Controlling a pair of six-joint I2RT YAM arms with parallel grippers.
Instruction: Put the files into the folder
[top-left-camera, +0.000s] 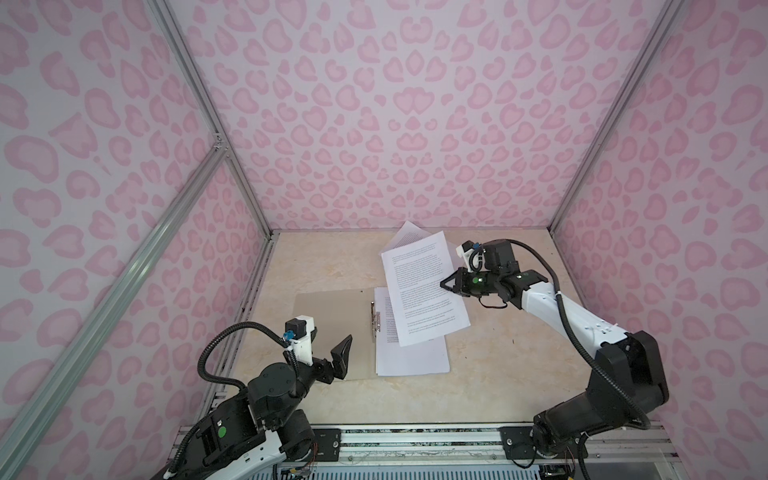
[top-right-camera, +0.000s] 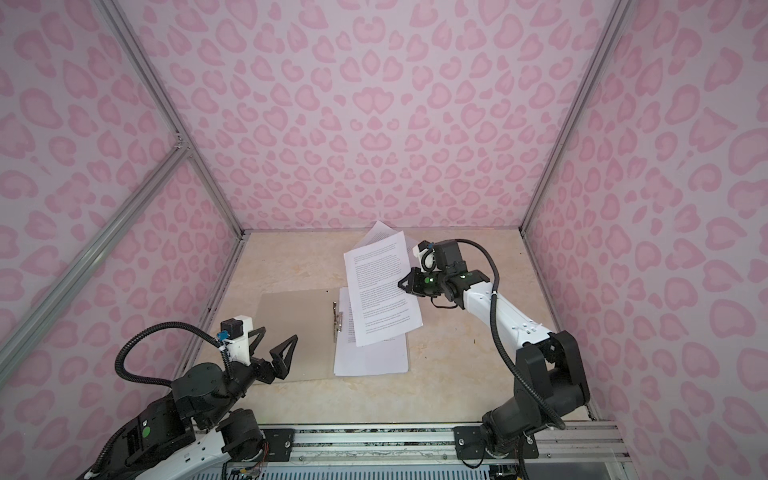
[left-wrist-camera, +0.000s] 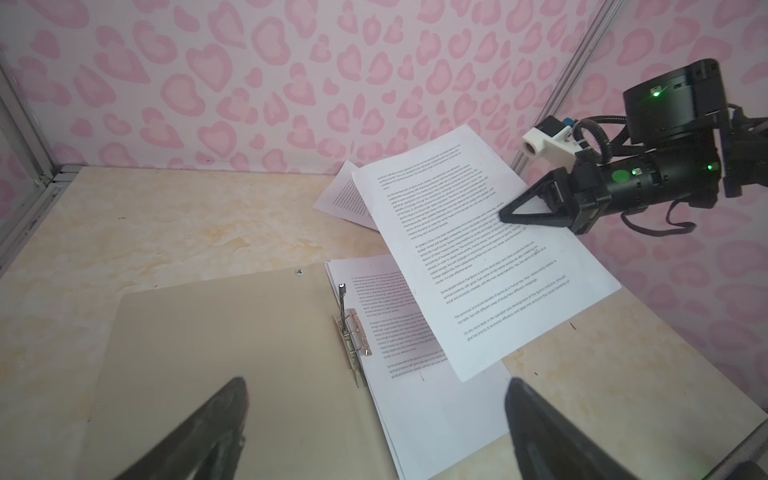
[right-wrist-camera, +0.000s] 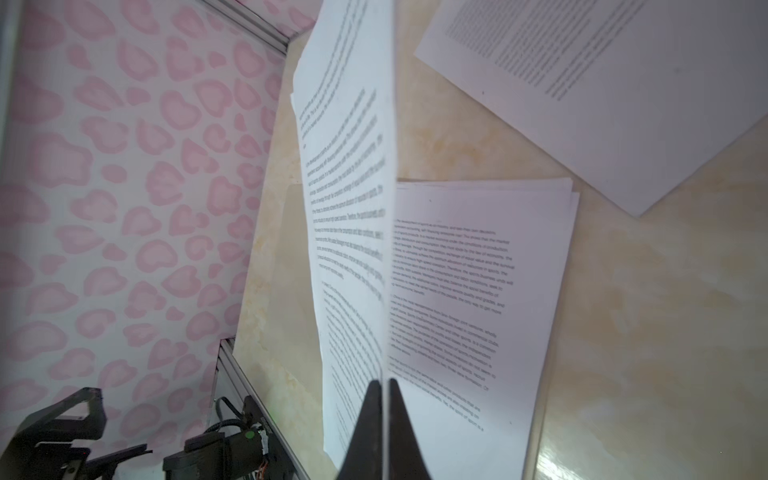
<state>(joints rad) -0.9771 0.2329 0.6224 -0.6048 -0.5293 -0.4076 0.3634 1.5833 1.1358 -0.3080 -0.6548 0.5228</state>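
Pink heart-print walls (top-left-camera: 374, 124) box in the cream table (top-left-camera: 498, 374), where the open folder (top-left-camera: 328, 328) lies with files (top-left-camera: 415, 359) on its right half. The right hand (top-left-camera: 444, 285) pinches one sheet (top-left-camera: 419, 286) above them; the left hand (top-right-camera: 277, 337) hovers spread wide, empty. A stray page (top-left-camera: 409, 232) lies beyond.

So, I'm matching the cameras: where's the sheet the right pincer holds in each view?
In a top view: held sheet just right of centre, slanting over the stack.
In a top view: held sheet at centre.
Left wrist: held sheet above the stack.
Right wrist: held sheet nearly edge-on.
Shared landmark: the stack.
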